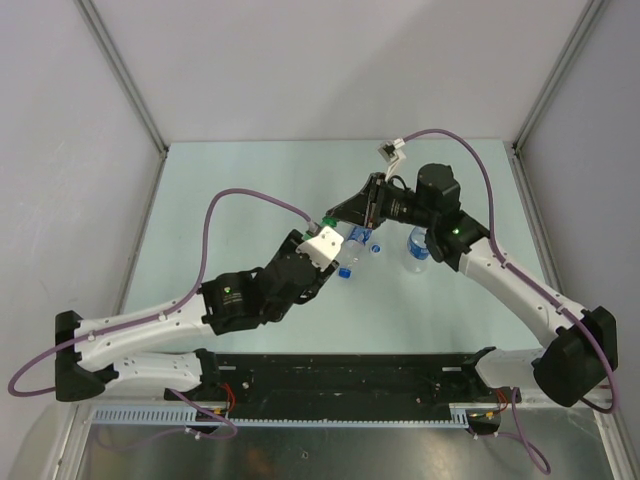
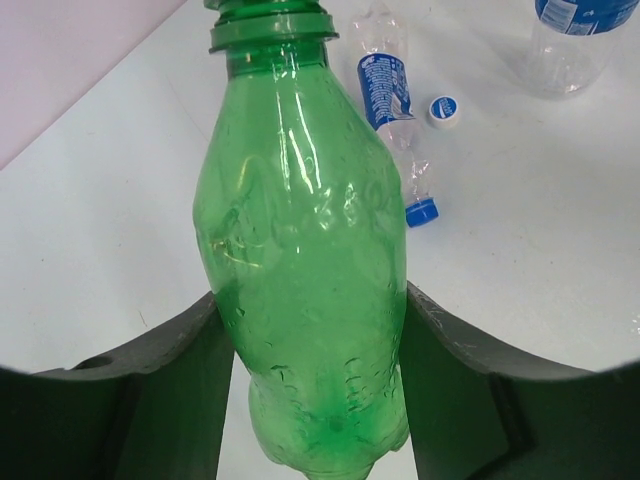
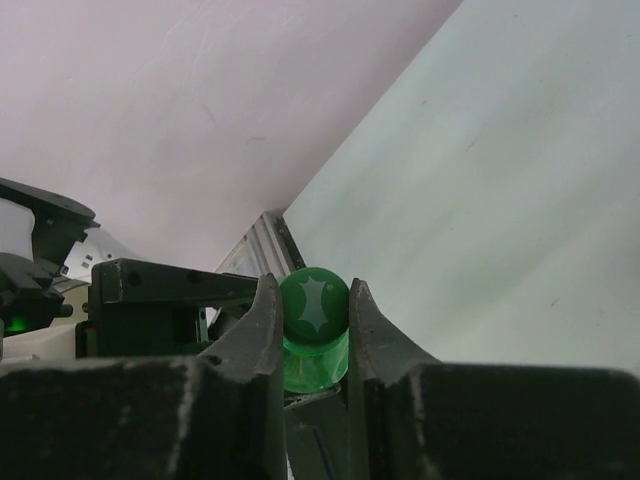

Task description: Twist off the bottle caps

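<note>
Nearby, blue-labelled bottle (image 2: 392,115); writing unreadable.

green cap (image 3: 314,305) top: raised four-point leaf-like mark, no letters.
green bottle (image 2: 300,250) wall: embossed shapes mid-body, not readable.
lying clear bottle (image 2: 385,90): blue label, white print, too small to read.
white cap (image 2: 444,108): blue round logo on top, at 3 o'clock of that label, unreadable.
standing clear bottle (image 2: 565,55), 1 o'clock in left wrist view: blue label cut by frame edge, unreadable.
</note>
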{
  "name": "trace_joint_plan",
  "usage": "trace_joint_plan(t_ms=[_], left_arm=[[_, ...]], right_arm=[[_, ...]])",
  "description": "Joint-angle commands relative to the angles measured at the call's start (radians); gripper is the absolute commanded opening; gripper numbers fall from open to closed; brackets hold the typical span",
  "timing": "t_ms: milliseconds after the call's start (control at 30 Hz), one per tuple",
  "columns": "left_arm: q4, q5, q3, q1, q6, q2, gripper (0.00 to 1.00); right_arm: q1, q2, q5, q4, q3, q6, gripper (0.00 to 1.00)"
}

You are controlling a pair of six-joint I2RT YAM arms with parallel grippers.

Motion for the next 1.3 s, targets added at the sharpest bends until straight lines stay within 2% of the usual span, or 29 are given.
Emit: trace_joint_plan(t_ms=[0,233,467,700,833,1067,1267], left_arm=[[0.033,-0.003,0.039,-0.006,-0.006,-0.025,0.00],[0.035,0.059,0.022,0.000,-0.012,-0.046,0.00],[0.060,0.272,0.008,0.073,-0.032,-0.066,0.00],[0.154,0.642,-0.054,0.215,-0.053,-0.165,0.00],[0.218,0.912,-0.094,0.290,-0.073,-0.207,0.00],[0.311,1.312,-0.123,0.379,-0.128,-0.200,0.00],[0.400,1.521,-0.136,0.410,-0.163,-0.192,0.00]], right_arm=[[-0.001,0.002,-0.050,0.053,0.042,-0.007,0.04],[-0.008,-0.011,-0.093,0.077,0.042,-0.031,0.00],[-0.018,-0.033,-0.158,0.096,0.042,-0.086,0.00],[-0.021,-0.073,-0.263,0.119,0.042,-0.170,0.00],[-0.021,-0.098,-0.331,0.144,0.043,-0.207,0.00],[-0.020,-0.131,-0.429,0.177,0.042,-0.237,0.00],[-0.016,-0.157,-0.492,0.197,0.043,-0.243,0.00]])
